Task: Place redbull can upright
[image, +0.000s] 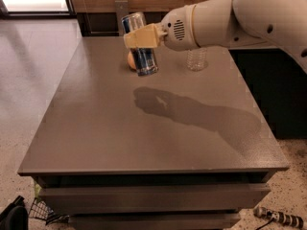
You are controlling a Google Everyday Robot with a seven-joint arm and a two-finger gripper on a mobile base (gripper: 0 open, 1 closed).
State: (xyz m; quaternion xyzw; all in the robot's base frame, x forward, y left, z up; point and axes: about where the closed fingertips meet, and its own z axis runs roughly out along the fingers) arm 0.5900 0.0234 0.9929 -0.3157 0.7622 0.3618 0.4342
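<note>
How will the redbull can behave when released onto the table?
Likely tippy: the redbull can is tall and slim, held slightly tilted in the gripper above the table. Its smooth metal probably slips and dents; on its side it would roll.

The white arm (273,13) hung above the table's (120,138) far right corner and stretched leftward along its far edge, roughly level. Its thick segment narrowed to a rounded wrist (192,28) with a small vent grille on the side facing the camera. At the end sat the gripper (140,37) — tan fingers (144,36) pointing left, above the table's far middle and clear of its surface. The fingers were clamped around the redbull can (145,61), one crossing its front — holding it near upright, off the table.
</note>
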